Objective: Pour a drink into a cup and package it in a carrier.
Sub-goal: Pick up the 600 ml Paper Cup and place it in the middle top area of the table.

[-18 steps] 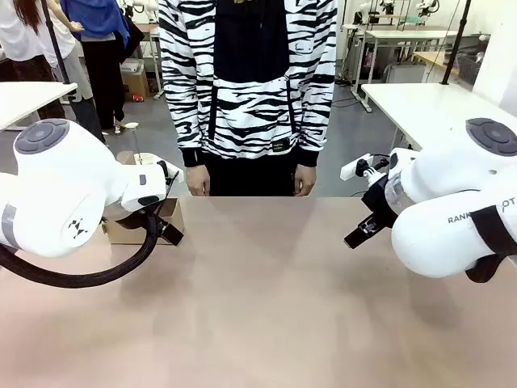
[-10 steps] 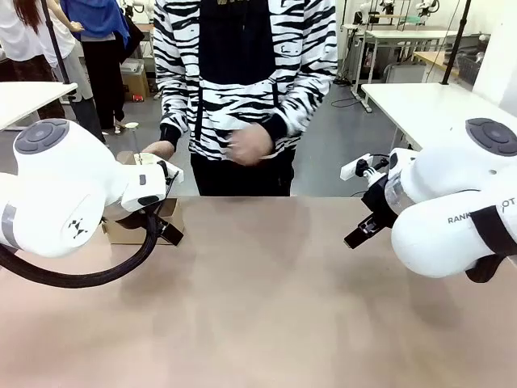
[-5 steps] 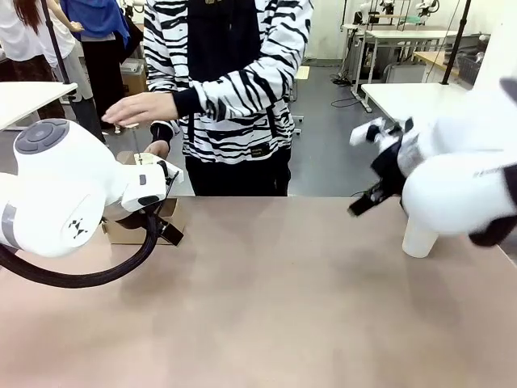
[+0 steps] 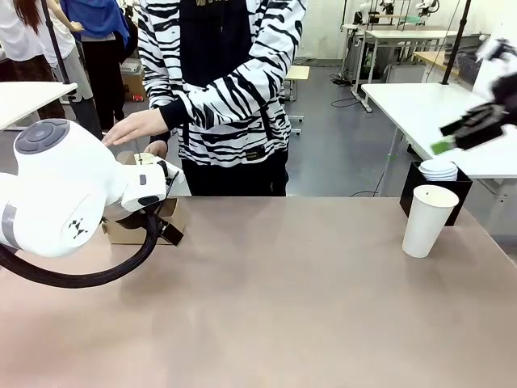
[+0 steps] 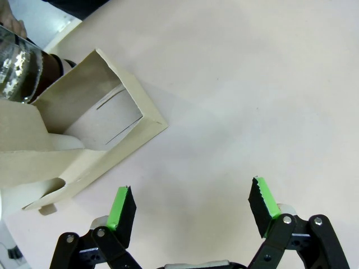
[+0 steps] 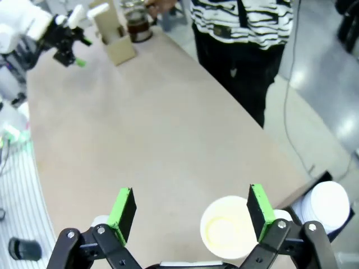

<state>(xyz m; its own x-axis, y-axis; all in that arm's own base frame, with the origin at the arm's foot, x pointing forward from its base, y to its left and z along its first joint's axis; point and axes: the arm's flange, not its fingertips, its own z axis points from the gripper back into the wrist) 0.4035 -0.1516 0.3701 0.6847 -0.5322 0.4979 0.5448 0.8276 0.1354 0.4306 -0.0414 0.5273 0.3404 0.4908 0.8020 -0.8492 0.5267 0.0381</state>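
Counter (image 4: 266,307): plain pinkish-tan top. Cup (image 4: 428,222) upright near the far right corner, top open. Carrier (image 4: 121,234), brown cardboard, at far left edge, well apart from cup. Glass carafe (image 6: 137,25) with dark drink (image 6: 138,32) just beside carrier; standing or lifted, can't tell. Black bin (image 4: 410,194) of white lids (image 4: 440,170) at far right edge behind cup; on counter or just off it, unclear.
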